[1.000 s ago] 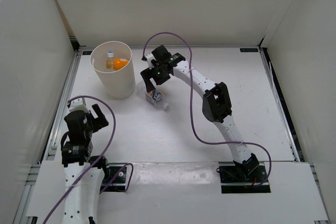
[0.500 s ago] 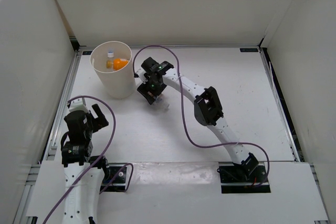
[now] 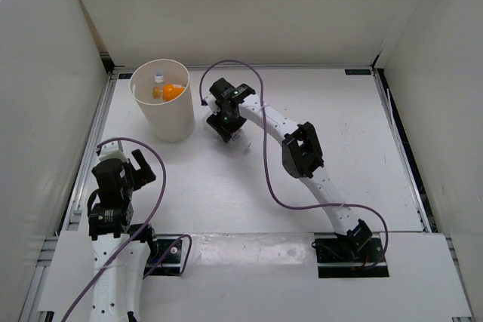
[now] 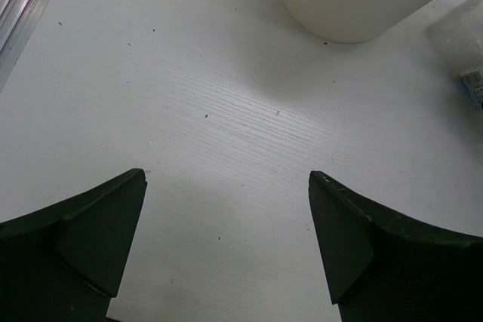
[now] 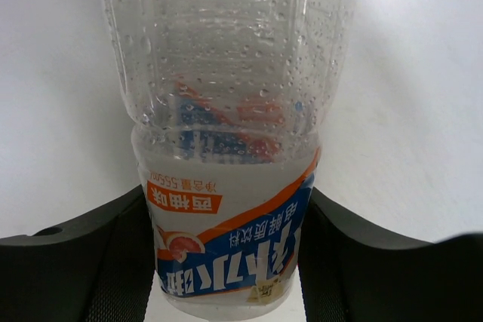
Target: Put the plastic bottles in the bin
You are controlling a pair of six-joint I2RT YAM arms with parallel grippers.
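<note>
Okay, your right pincer (image 5: 226,197) is clenched on the blue-label bottle (image 5: 226,133). The wrist view shows a finger (image 5: 90,254) pressed against each side of the printed band, with the clear body sticking out past the tips. Your left pincer (image 4: 226,186) is wide apart with nothing between its fingers, only bare tabletop (image 4: 189,111) below it.

On handling: the bottle looks like thin clear plastic with droplets fogging the inside and no real fill that I can see, so I'd guess it's very light. The walls will probably dent if you squeeze hard, and the glossy label could slide. The band you're on is a decent spot, since the body looks widest and steadiest there. I'd keep the squeeze gentle and skip any fast swings, because the long end past the tips could pivot.

The bin (image 3: 161,115) stands near the right pincer (image 3: 228,122), on the side facing your left arm. The orange bottle (image 3: 172,91) and the white-capped bottle (image 3: 158,78) are already lying inside it, so by my reckoning this is the last one.
</note>
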